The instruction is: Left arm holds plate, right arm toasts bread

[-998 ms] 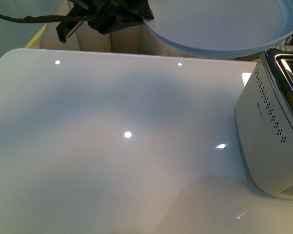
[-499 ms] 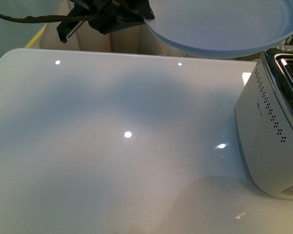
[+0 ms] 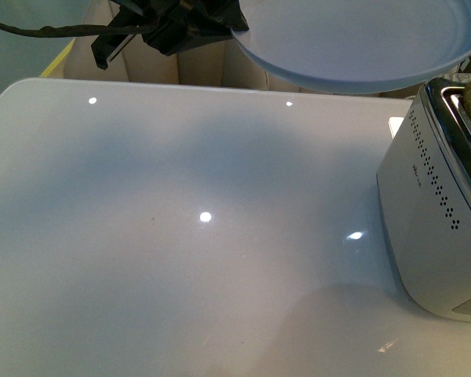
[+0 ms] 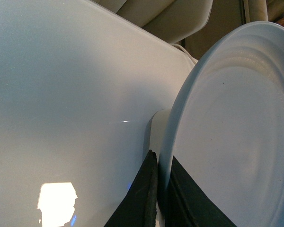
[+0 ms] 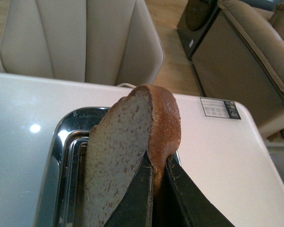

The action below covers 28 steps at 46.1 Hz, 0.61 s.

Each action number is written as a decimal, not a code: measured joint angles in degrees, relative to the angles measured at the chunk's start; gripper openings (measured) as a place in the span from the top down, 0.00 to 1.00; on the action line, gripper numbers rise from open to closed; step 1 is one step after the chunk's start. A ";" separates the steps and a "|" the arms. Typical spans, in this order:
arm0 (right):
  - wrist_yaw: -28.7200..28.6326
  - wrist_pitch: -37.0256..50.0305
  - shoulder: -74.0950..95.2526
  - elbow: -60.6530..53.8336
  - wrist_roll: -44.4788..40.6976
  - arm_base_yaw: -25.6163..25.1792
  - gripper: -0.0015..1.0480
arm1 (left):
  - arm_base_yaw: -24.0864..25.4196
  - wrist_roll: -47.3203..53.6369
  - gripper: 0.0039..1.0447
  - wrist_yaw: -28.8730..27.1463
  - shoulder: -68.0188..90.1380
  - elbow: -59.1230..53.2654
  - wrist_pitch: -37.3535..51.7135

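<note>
The plate [image 3: 353, 39] is hanging upper right, over the far edge of the tabletop [image 3: 180, 236]. The toaster [image 3: 432, 212] is sitting at the right edge, the bread [image 5: 123, 151] standing over its slot.

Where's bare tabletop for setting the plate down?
Table is bare from its left edge to the toaster. Crowded at right: toaster, with right pincer holding bread at its slots. Left pincer holds the plate above the far edge.

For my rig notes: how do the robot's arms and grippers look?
The left arm is black and angular, with a thin black cable. The left gripper and right gripper each show two matte black fingers tapering to narrow tips.
</note>
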 joint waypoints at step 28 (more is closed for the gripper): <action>1.99 -3.26 -6.78 -4.74 -0.09 2.34 0.97 | 0.00 0.00 0.97 -0.02 0.00 0.00 0.00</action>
